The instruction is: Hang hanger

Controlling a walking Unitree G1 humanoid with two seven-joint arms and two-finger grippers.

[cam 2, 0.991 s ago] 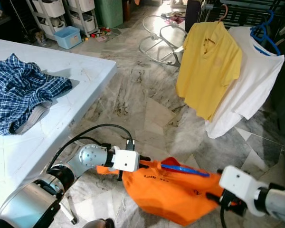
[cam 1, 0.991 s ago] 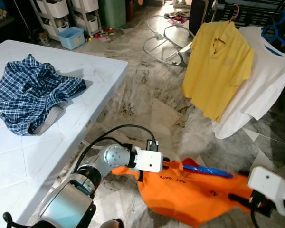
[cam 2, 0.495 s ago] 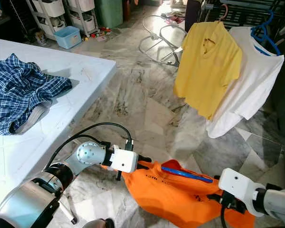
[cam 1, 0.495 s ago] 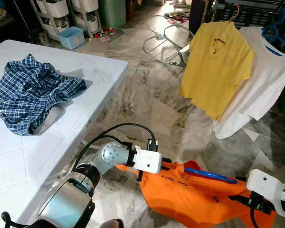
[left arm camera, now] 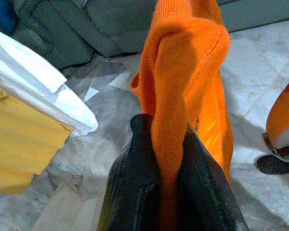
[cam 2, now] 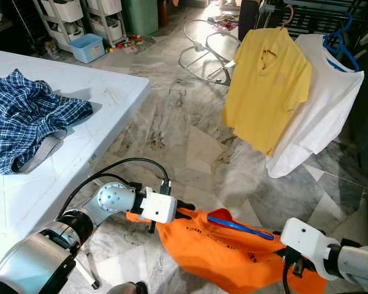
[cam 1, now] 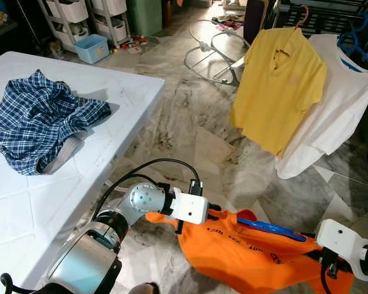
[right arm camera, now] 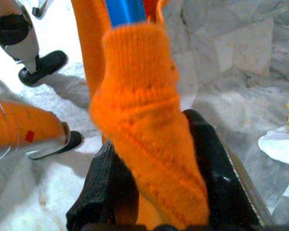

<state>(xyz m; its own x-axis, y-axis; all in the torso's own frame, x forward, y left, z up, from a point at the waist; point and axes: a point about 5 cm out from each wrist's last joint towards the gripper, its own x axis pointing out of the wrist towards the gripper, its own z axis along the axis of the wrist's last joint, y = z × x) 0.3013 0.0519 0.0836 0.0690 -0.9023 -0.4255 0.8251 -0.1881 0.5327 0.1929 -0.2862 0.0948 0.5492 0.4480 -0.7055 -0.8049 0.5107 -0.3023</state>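
Both hands are clamped on an orange shirt [cam 1: 245, 254] held low over the marble floor [cam 1: 190, 122], stretched between them. The left hand [left arm camera: 166, 192] has its two black fingers [left arm camera: 130, 187] pressed tight on a fold of the orange knit at one end of the garment, the cloth pinched between them with no gap showing. The right hand [right arm camera: 154, 192] is likewise closed on a thick fold at the other end; its black fingers [right arm camera: 209, 178] sit on either side of the orange fabric, touching it.

A blue hanger [cam 1: 270, 229] lies inside the shirt at the neck opening, its blue bar running across the top of the garment between the two hands; in the right wrist view the blue bar [right arm camera: 125, 10] shows just beyond the gripped fold. The shirt sags below the bar, its lower edge hanging near the floor.

Ahead and to the right, a yellow polo shirt [cam 1: 279, 79] hangs from a hanger on a dark drying rack [cam 1: 322, 15], and just beside it, partly behind it, hangs a white T-shirt [cam 1: 337, 104] on another blue hanger [cam 1: 356, 40]. To the left stands a white bench [cam 1: 110, 92] with a crumpled blue plaid shirt [cam 1: 40, 119] lying on it. Farther back, a light blue plastic bin [cam 1: 92, 48] sits on the floor by white storage shelves [cam 1: 89, 15].
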